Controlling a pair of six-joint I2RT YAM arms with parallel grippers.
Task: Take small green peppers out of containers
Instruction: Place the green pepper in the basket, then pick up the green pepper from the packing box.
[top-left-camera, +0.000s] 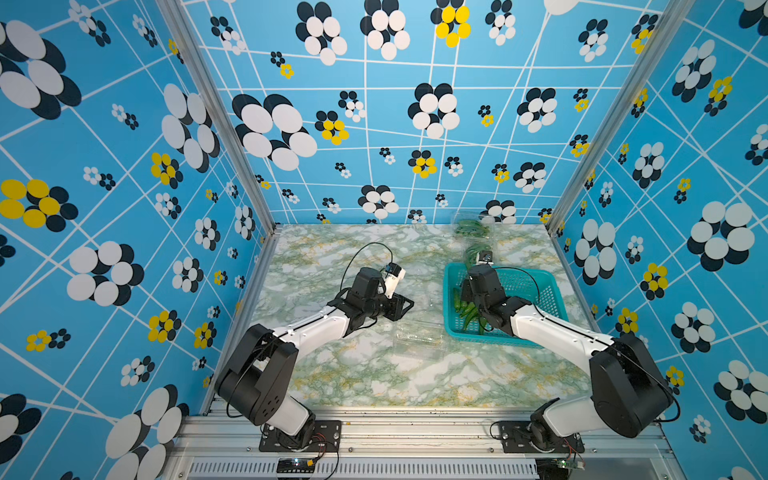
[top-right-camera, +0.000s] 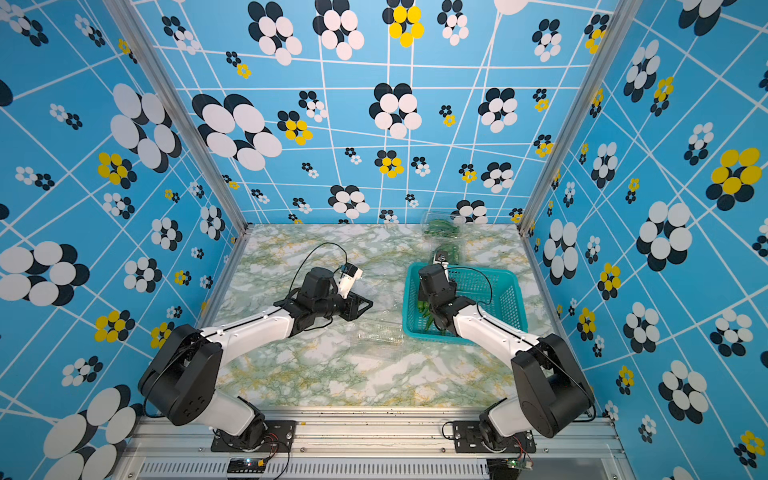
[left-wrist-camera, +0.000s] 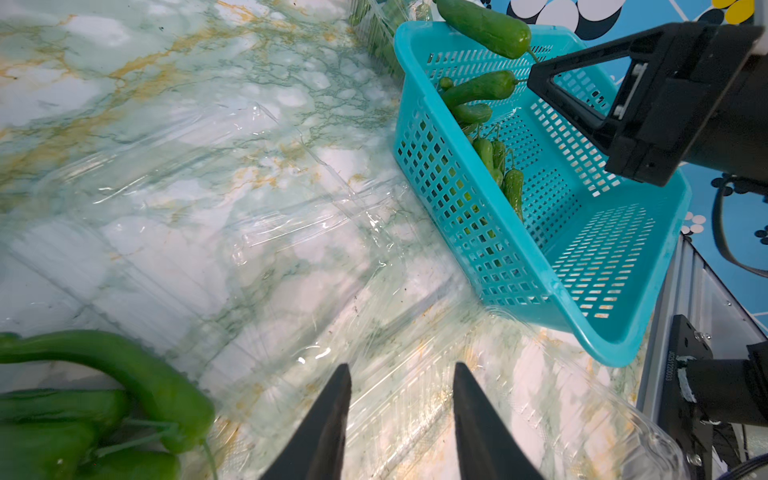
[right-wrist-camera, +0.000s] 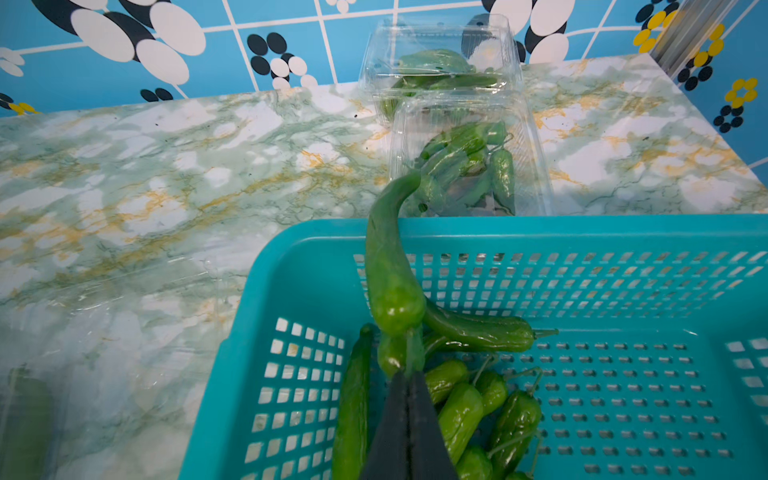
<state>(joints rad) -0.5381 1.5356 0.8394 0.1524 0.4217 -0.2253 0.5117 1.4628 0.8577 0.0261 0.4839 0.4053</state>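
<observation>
Four containers (right-wrist-camera: 465, 112), one basket (right-wrist-camera: 582, 226)

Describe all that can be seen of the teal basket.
The basket is teal plastic, rectangular, with a solid rim and slotted walls and floor. It stands upright on the table, right of centre. Peppers lie heaped at one end; the rest is bare. The right end effector holds one pepper above that end. A container with peppers sits just beyond its far rim.

My right gripper (right-wrist-camera: 406, 374) shows matt black fingers (right-wrist-camera: 395, 424) against the glossy, smooth skin of a small green pepper (right-wrist-camera: 390, 282). The basket (right-wrist-camera: 623, 232) is teal perforated plastic with a slight sheen; the containers (right-wrist-camera: 457, 108) are thin, clear, ribbed plastic on a polished marble-look table (right-wrist-camera: 166, 187).
</observation>
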